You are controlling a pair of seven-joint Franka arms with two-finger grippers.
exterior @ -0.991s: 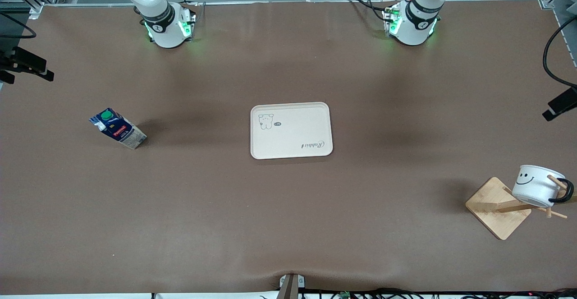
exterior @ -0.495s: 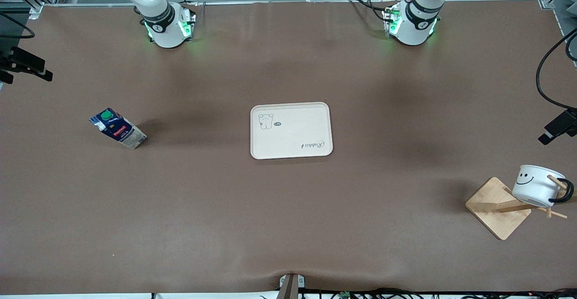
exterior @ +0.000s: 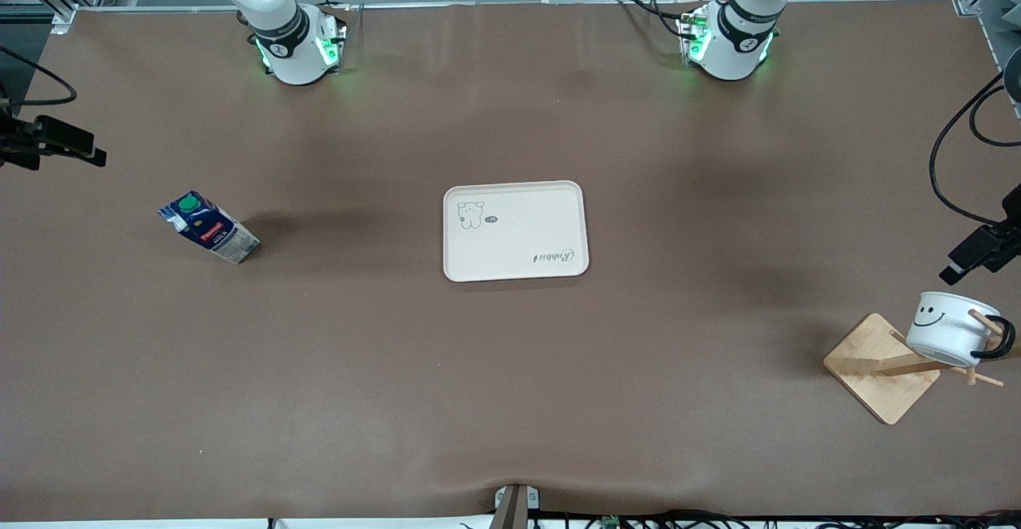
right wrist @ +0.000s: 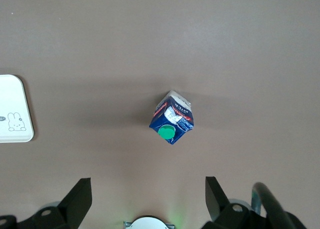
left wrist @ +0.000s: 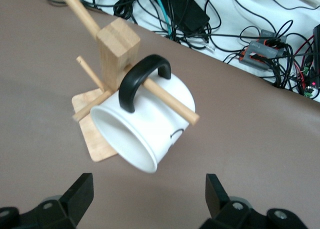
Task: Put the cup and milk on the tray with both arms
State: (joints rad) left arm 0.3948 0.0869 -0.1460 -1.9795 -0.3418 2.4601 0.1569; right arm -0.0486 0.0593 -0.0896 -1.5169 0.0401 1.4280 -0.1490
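Your left gripper (left wrist: pixel 145 201) hung open above the cup (left wrist: pixel 142 129) at frame centre, which lay tilted on the wooden stand (left wrist: pixel 107 64), its mouth toward the camera. Your right gripper (right wrist: pixel 145 201) was open over the upright milk (right wrist: pixel 172 118). The tray (exterior: pixel 515 230) sat mid-frame.

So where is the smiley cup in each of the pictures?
Front view: cup hangs on the wooden stand, at the left arm's end of the table.
Left wrist view: cup mid-picture, handle on a peg.
Right wrist view: not in it.
Shared landmark: the wooden stand.
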